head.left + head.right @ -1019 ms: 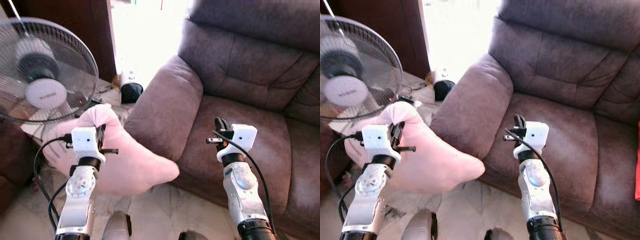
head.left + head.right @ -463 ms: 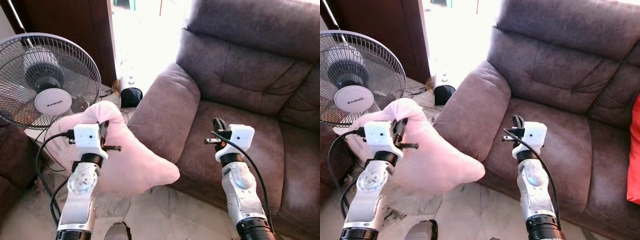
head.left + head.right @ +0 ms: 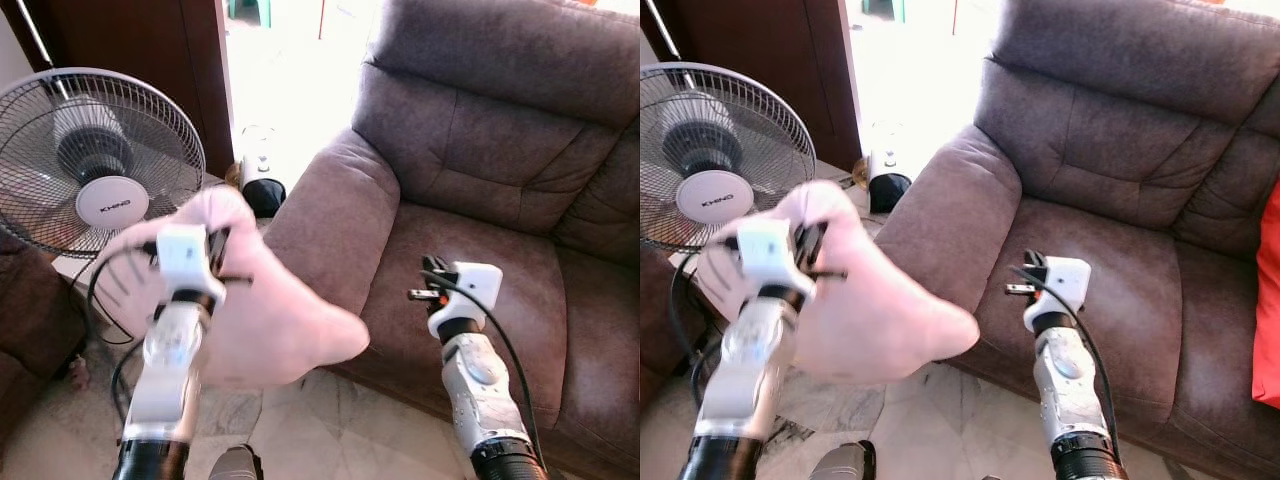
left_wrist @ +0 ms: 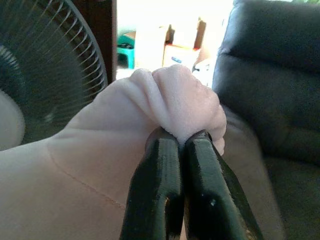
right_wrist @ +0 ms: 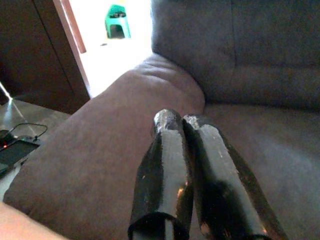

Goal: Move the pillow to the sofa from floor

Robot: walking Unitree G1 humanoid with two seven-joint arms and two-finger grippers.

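Left gripper has its 2 black fingers pinched tight on a bunched corner of the pillow, so you are holding it up off the floor, just beside the sofa armrest. You can see the pillow is pale pink, soft and plump, with a thin seam line across it, its bulk sagging below your grip. Right gripper hangs over the seat cushion, fingers pressed together and holding nothing. Your seat ahead lies open; a standing fan crowds your left side.
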